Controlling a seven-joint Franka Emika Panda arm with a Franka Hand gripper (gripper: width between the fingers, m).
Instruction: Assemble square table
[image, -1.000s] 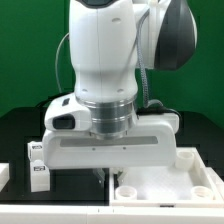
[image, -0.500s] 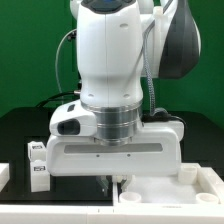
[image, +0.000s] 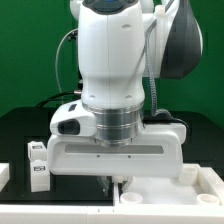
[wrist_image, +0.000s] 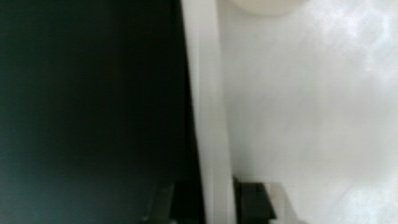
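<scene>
The gripper is clenched on the raised rim of the top, which lies on the black table at the exterior view's lower right. Two legs stand close together at that view's left. They bear black-and-white square tags too small to read.
</scene>
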